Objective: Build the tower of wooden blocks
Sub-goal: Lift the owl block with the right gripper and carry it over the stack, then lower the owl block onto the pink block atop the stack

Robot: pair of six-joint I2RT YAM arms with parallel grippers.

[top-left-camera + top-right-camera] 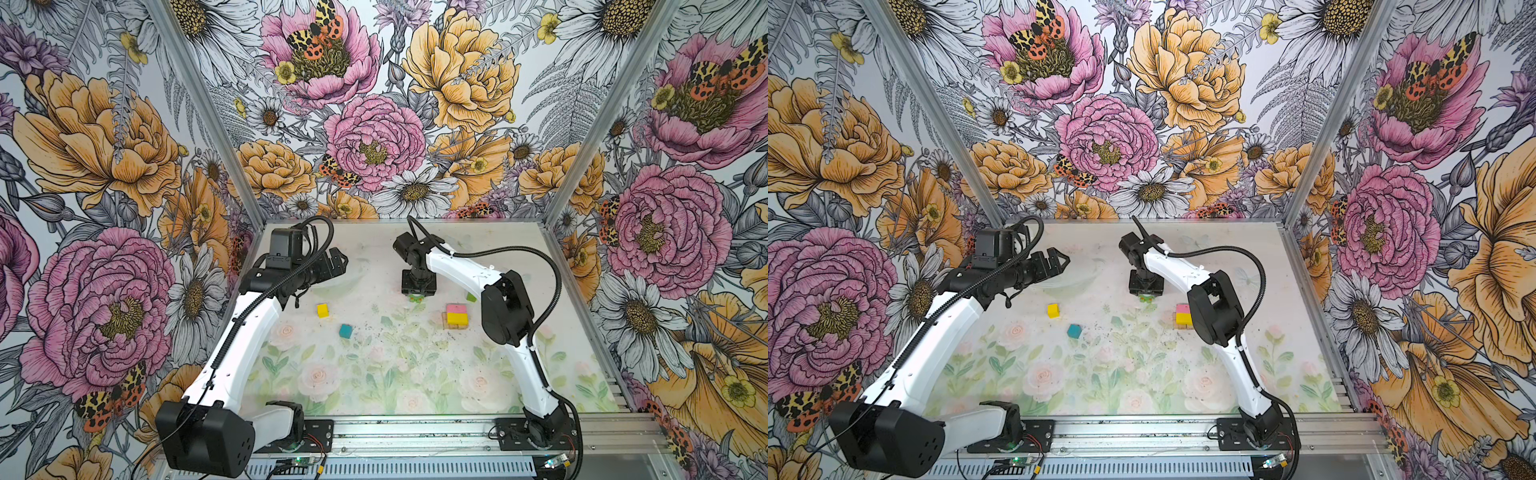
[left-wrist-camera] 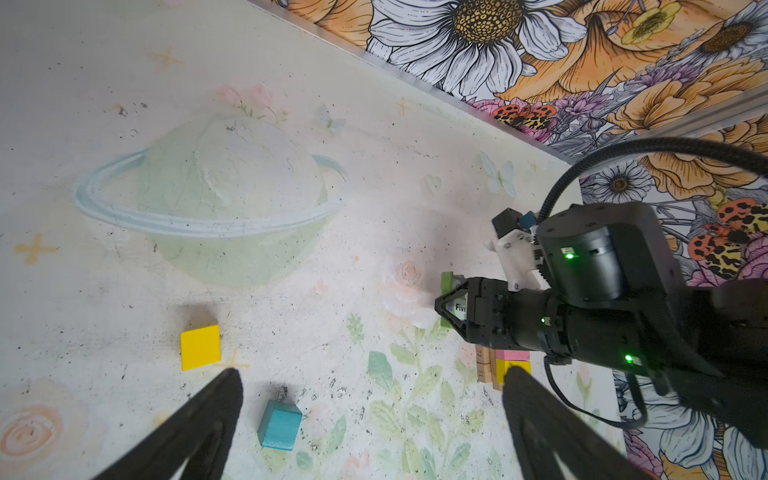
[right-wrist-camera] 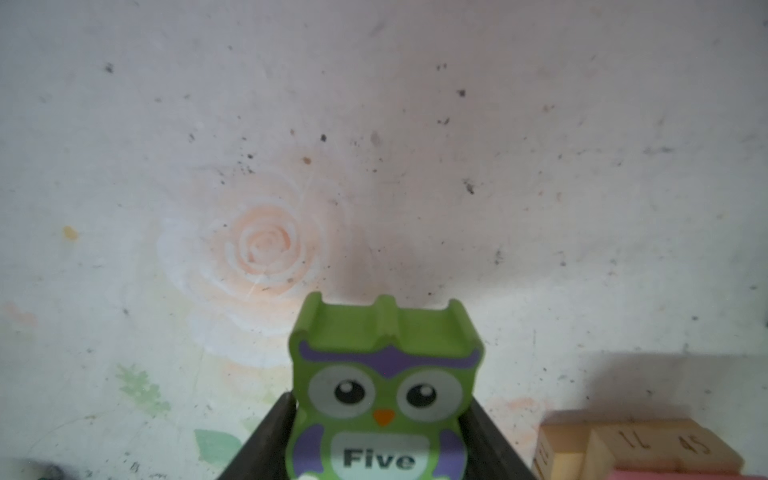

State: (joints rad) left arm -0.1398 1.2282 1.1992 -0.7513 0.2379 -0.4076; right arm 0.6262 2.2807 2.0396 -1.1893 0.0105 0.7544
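Pinching the owl piece [image 3: 384, 395] in the right gripper [image 3: 378, 419], short of the wood block tower [image 1: 455, 318].
In both top views: down at the mat [image 1: 374, 365], left of the stack of tan bars under pink and yellow, probably for carrying over; yellow cube [image 1: 322, 310] and teal cube [image 1: 345, 331] loose, well apart, awaiting later layers. Left wrist: left gripper [image 2: 372, 386] splayed wide, empty, parked clear. Right wrist: clamped on the owl's sides, face out, tower just beside.

We look down from high at the front in both top views, over the whole table [image 1: 374, 374]; our left wrist view crosses it obliquely; our right wrist view sits close on the owl-printed piece [image 3: 384, 395], shared with the left.
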